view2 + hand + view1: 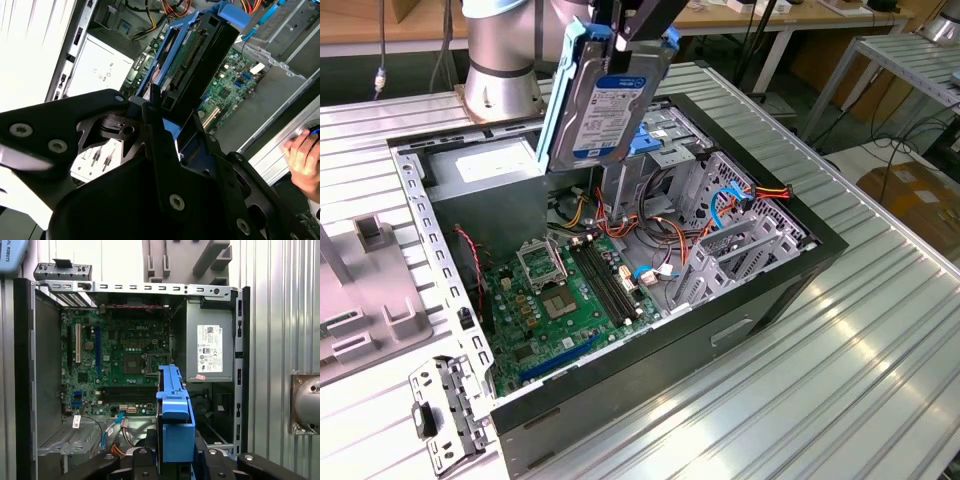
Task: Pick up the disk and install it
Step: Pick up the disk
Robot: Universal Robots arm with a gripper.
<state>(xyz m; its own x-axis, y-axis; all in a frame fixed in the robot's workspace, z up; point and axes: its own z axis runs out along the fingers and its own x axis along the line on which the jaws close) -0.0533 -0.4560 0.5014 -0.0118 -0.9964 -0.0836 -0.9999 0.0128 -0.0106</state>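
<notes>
Disk hangs on edge, tilted, label toward the exterior cam, light-blue rails down both long sides. The tool is pinched on its upper end; in the second wrist view the black fingers are clamped on the disk. It is held up over the open PC case, not seated anywhere.

Exterior view, clock from the disk:
- 8 o'clock: grey PSU w/ white sticker.
- 4 o'clock: metal drive cage, blue bracket on top, just beside the disk's lower edge.
- 6 o'clock: green mobo.
- 5 o'clock: orange/red cables and a blue data cable, strung between cage and mobo.
- 10 o'clock: arm base.

Case lies on the ribbed desk. A person's hand is near the case's outer wall.
</notes>
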